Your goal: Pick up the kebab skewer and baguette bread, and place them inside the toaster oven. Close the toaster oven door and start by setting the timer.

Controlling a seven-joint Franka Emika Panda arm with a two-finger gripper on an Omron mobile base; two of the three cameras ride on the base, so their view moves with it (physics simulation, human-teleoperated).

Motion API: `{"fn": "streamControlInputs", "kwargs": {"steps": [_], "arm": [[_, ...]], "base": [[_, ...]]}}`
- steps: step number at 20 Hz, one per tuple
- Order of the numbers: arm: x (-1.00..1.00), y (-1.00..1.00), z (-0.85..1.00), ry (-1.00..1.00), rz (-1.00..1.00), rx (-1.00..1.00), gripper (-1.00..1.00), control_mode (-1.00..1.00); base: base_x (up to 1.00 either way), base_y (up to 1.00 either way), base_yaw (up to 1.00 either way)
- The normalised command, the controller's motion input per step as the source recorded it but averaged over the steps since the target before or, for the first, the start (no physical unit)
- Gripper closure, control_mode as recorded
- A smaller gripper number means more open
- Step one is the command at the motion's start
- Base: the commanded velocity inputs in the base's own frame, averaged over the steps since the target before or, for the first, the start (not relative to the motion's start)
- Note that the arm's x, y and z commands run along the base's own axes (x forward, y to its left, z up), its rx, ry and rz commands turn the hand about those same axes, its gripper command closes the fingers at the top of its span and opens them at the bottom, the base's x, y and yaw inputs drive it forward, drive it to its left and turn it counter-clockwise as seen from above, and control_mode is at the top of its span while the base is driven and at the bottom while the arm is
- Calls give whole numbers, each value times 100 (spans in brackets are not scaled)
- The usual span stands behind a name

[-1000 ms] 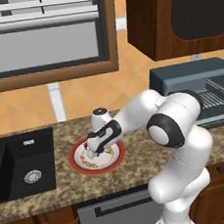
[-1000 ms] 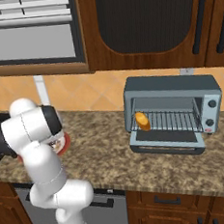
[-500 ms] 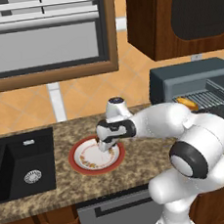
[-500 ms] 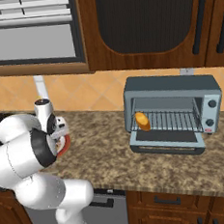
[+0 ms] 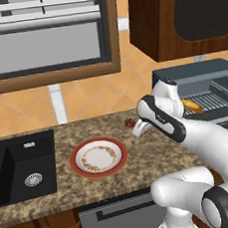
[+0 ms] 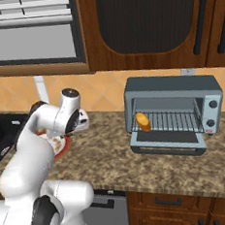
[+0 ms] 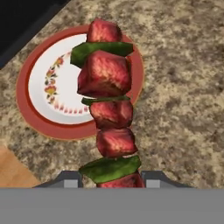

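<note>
The kebab skewer (image 7: 107, 100), red meat chunks with green pepper pieces, stands between my fingertips (image 7: 66, 179), above the counter. My gripper (image 5: 138, 129) is shut on its lower end, hanging to the right of the red-rimmed plate (image 5: 98, 157), and the skewer's tip (image 5: 129, 121) pokes out at its left. The plate (image 7: 43, 92) is bare. The blue-grey toaster oven (image 6: 172, 109) stands at the right with its door (image 6: 169, 145) folded down flat. The baguette bread (image 6: 143, 121) lies on the left end of the wire rack inside; in the left base view the baguette (image 5: 192, 106) shows past my arm.
A black sink (image 5: 22, 166) is set into the counter left of the plate. Dark wooden cabinets (image 6: 145, 23) hang above the oven. Speckled granite counter (image 6: 109, 158) stretches between the plate and the oven. A window with blinds (image 5: 37, 39) is on the back wall.
My gripper has risen off the plate with the kebab skewer and swung right toward the oven, closing a little tighter. The plate is left bare.
</note>
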Motion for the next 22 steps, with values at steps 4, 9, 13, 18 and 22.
{"fn": "streamControlInputs", "kwargs": {"steps": [4,9,13,18,22], "arm": [[-10,-100,68,1,-12,0,100,-100],[1,-100,11,2,-26,-8,100,-100],[2,-100,17,3,-31,-7,100,-100],[30,-100,24,13,-36,-4,100,-100],[36,-100,17,9,-31,-2,100,-100]], "base": [[0,0,0],[0,0,0],[0,0,0],[0,0,0],[0,0,0]]}}
